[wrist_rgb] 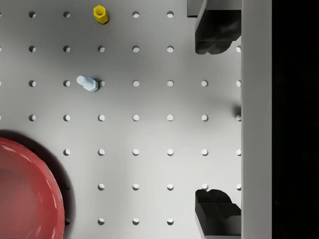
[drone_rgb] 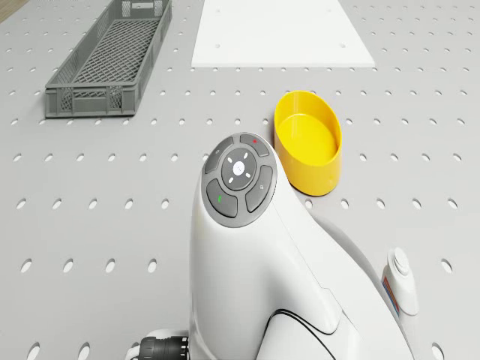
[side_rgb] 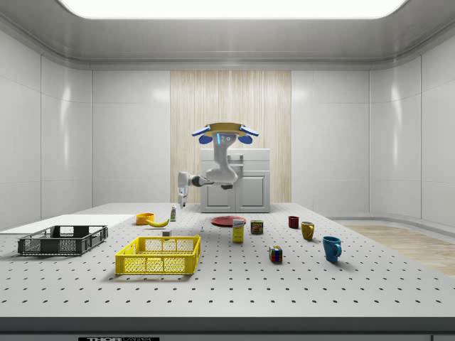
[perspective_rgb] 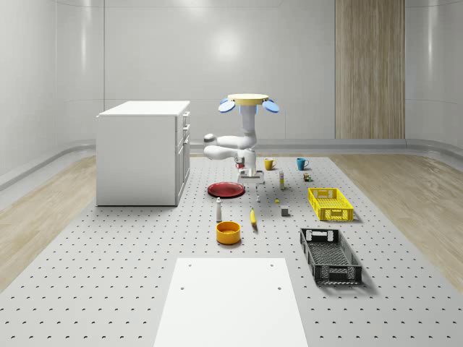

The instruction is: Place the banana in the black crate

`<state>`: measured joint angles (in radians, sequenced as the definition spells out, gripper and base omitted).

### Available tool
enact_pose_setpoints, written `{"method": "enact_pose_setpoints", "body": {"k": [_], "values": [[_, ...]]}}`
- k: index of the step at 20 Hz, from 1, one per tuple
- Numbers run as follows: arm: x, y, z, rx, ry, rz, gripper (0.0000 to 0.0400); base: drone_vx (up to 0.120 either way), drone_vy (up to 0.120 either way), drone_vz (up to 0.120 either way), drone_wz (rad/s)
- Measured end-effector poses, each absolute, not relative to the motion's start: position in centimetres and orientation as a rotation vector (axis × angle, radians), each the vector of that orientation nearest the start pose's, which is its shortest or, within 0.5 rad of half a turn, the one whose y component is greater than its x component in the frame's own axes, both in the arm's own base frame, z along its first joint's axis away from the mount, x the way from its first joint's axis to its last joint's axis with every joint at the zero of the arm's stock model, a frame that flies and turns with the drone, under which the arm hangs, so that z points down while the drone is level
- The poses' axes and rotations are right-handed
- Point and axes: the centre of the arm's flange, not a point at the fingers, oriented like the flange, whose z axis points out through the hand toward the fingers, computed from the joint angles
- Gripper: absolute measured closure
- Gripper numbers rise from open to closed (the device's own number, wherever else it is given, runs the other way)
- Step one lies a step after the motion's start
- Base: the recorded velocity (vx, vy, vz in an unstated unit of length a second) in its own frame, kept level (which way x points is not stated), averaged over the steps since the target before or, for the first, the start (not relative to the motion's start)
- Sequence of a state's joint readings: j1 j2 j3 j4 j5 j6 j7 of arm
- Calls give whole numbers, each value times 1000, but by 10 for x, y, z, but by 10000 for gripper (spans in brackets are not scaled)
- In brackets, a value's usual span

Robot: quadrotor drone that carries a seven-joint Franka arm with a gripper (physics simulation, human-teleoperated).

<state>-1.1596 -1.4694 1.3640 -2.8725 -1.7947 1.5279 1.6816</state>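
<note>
The banana (perspective_rgb: 253,217) lies on the perforated table (perspective_rgb: 130,267), between the orange bowl (perspective_rgb: 228,232) and a small grey block (perspective_rgb: 285,211), well short of the black crate (perspective_rgb: 330,254), which sits farther toward the whole-scene view's right and nearer that camera. Its long axis runs roughly toward and away from that camera, nearly parallel to the crate's long sides. In the side view the banana (side_rgb: 158,223) rests just beside the orange bowl (side_rgb: 145,219), behind the yellow crate (side_rgb: 159,255).

The drone (perspective_rgb: 249,103) hovers above the table beside the red plate (perspective_rgb: 226,189), in front of the white cabinet (perspective_rgb: 145,152). The gripper (perspective_rgb: 251,173) hangs above bare table near the banana's far end, so the banana lies from it toward the whole-scene camera, with hardly any table between them. The arm is folded: it drops from the drone, elbows out sideways, then turns the wrist straight down.

In the wrist view the gripper (wrist_rgb: 215,119) has its fingers (wrist_rgb: 214,32) spread wide with nothing between them; the red plate's rim (wrist_rgb: 30,194), a yellow nut (wrist_rgb: 100,14) and what may be a pale bolt (wrist_rgb: 87,83) lie below. The next move, as I judge it, must carry the gripper over the banana with the fingers closing across its width
</note>
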Motion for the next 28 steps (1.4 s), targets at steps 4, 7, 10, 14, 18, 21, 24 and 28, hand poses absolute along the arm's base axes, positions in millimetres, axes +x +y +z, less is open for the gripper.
{"method": "enact_pose_setpoints", "body": {"k": [4, 7, 10, 14, 18, 21, 24, 28], "values": [[307, 0, 491, 1, -2, 785, 0, 120, 0, 0, 0], [307, 0, 491, 1, -2, 785, 0, 120, 0, -107, 0], [307, 0, 491, 1, -2, 785, 0, 120, 0, -120, 0], [307, 0, 491, 1, -2, 785, 0, 120, 0, -60, 0], [307, 0, 491, 1, -2, 785, 0, 120, 40, 0, 0], [307, 0, 491, 1, -2, 785, 0, 120, 0, -120, 0], [307, 0, 491, 1, -2, 785, 0, 120, 0, -120, 0], [307, 0, 491, 1, -2, 785, 0, 120, 0, -30, 0]]}}
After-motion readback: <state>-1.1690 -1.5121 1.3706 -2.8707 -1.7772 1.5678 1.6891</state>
